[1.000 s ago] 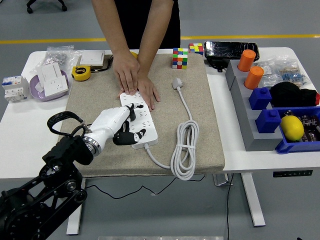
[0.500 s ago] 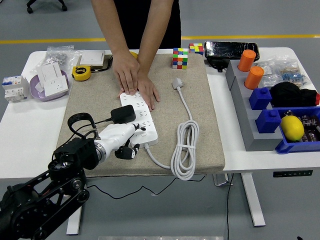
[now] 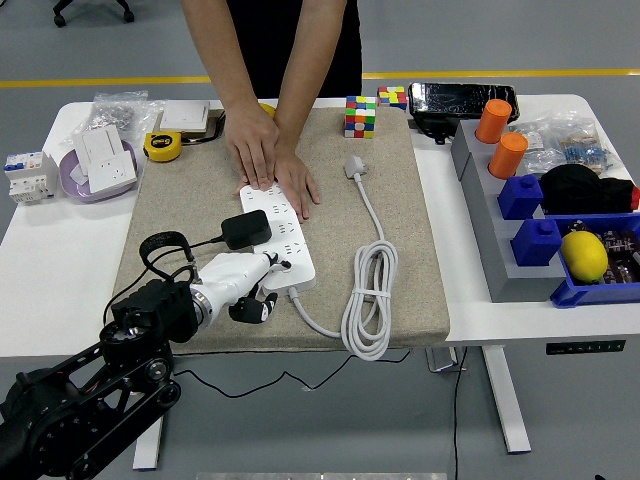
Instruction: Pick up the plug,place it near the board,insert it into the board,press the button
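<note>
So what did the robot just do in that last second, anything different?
The left hand came down toward the power strip's near end, one finger now at the button end. The plug now sits uncovered on the strip. The person's hands still press the strip's far end; the white cable hasn't moved.
</note>
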